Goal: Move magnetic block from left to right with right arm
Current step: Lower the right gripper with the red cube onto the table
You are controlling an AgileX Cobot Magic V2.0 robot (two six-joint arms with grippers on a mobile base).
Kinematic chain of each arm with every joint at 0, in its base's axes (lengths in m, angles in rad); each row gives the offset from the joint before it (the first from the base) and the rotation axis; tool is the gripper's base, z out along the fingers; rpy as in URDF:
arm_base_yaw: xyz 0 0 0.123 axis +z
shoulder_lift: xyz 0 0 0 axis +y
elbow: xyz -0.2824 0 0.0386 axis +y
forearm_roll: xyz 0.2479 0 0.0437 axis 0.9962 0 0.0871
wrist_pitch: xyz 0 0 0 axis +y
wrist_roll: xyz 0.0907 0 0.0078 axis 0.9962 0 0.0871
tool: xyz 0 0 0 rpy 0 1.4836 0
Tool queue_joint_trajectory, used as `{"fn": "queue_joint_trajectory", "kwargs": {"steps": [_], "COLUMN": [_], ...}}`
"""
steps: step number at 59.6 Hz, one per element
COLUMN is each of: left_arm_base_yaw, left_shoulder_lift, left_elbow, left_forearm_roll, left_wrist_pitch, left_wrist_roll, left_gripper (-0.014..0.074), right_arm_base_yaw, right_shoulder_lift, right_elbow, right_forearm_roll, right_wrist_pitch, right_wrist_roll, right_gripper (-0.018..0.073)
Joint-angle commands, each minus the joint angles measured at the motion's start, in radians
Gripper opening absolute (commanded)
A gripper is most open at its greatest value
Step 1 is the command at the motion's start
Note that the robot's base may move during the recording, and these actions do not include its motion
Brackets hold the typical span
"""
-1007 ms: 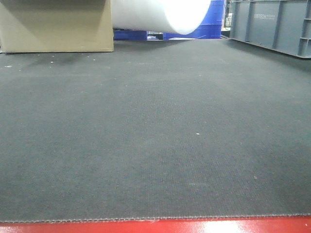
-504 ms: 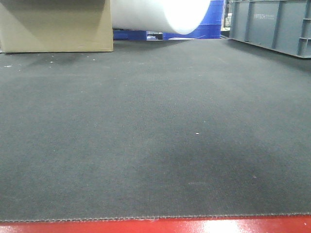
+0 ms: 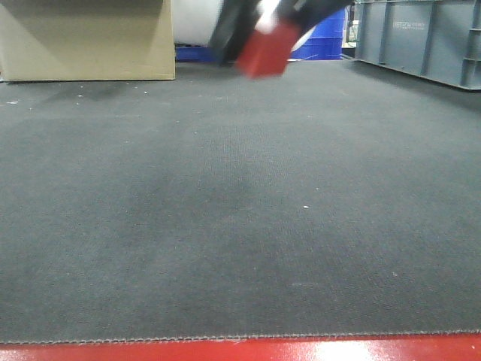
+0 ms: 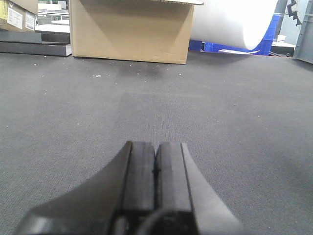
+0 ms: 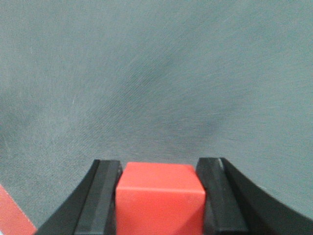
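Since half a second ago the black right gripper [image 3: 259, 34] has swung in at twelve o'clock, clamped on the small bright-red magnetic cube [image 3: 264, 51] carried clear above the dark grey counter mat [image 3: 240, 226], while the idle left gripper [image 4: 155, 169] rests pressed together.

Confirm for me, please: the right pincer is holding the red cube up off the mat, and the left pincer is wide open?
Not quite: the left pincer is shut, as the left wrist view shows. The right pincer does hold the red cube clear of the mat.
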Motion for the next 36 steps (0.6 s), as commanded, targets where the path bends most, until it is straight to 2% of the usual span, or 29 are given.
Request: {"fn": "queue_joint_trajectory", "kwargs": {"steps": [1, 36], "left_arm_base_yaw": [0.0, 0.0], "left_shoulder_lift": [-0.013, -0.013], "left_elbow": [0.01, 0.01], "left_forearm_roll": [0.0, 0.0], "left_wrist_pitch": [-0.09, -0.09], "left_wrist_roll": [-0.004, -0.004], "left_gripper": [-0.0116, -0.0116], "right_arm_base_yaw": [0.003, 0.003], "right_shoulder_lift": [0.035, 0.261], "right_elbow": [-0.082, -0.109], "right_forearm_roll": [0.011, 0.006], "right_wrist_pitch": [-0.015, -0.026], "right_wrist_roll": [0.007, 0.019], "right_gripper": [0.0151, 0.0151]}}
